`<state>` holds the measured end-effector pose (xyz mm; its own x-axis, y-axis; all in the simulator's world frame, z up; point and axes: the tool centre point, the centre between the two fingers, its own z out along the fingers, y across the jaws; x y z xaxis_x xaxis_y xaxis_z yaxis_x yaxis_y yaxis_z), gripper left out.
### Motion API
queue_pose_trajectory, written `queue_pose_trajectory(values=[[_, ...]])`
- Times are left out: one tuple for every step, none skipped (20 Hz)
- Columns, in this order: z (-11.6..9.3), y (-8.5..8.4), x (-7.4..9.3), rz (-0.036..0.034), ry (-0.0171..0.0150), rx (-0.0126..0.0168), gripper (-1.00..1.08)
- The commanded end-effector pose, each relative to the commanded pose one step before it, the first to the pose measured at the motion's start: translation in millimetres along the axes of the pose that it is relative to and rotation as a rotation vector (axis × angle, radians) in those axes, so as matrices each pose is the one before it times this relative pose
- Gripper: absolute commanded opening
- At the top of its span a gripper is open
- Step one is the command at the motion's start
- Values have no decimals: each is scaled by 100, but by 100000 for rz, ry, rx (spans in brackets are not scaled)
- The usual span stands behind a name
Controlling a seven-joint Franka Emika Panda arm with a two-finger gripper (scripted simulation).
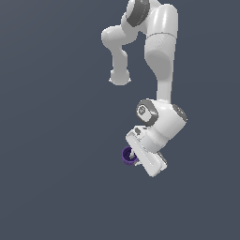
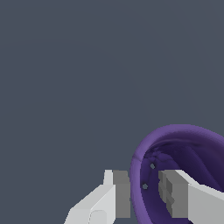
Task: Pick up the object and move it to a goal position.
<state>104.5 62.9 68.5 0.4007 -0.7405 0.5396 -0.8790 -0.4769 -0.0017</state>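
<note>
The object, a small dark purple cup (image 1: 126, 156), sits at the tip of my white gripper (image 1: 133, 156) in the exterior view, on the exterior view's left side of the hand. The wrist view shows the cup (image 2: 183, 144) close up, with its hollow inside facing the camera. My gripper (image 2: 145, 187) straddles the cup's wall. One finger (image 2: 119, 192) presses the outside and the other finger (image 2: 173, 194) is inside the hollow. The jaws stand narrow, shut on the rim wall.
Only a plain dark grey-blue background surrounds the arm (image 1: 161, 51) and the cup in both views. No other objects, containers or edges show.
</note>
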Motion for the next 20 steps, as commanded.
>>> queue_pose_trajectory(values=[[-34, -6, 12, 10, 5, 13, -100], [-104, -12, 11, 0, 0, 0, -100], [-173, -21, 19, 0, 0, 0, -100], [-243, -29, 27, 0, 0, 0, -100], [-314, -38, 35, 0, 0, 0, -100], [-387, -47, 43, 0, 0, 0, -100], [-438, -56, 44, -2, -69, -5, -100], [-538, -66, 60, 0, 0, 0, -100], [-614, -75, 69, 0, 0, 0, -100], [-663, -83, 74, 3, -69, -7, -100], [-756, -94, 85, 0, 0, 0, -100], [-821, -102, 93, 0, 0, 0, -100], [-857, -109, 100, 5, -68, -9, -100], [-941, -119, 107, 0, 0, 0, -100], [-995, -127, 113, 0, 0, 0, -100], [-1019, -132, 124, 9, -68, -11, -100], [-1095, -142, 126, 0, 0, 0, -100], [-1140, -150, 131, 0, 0, 0, -100], [-1138, -150, 146, 16, -66, -14, -100], [-1175, -158, 136, 0, 0, 0, -100]])
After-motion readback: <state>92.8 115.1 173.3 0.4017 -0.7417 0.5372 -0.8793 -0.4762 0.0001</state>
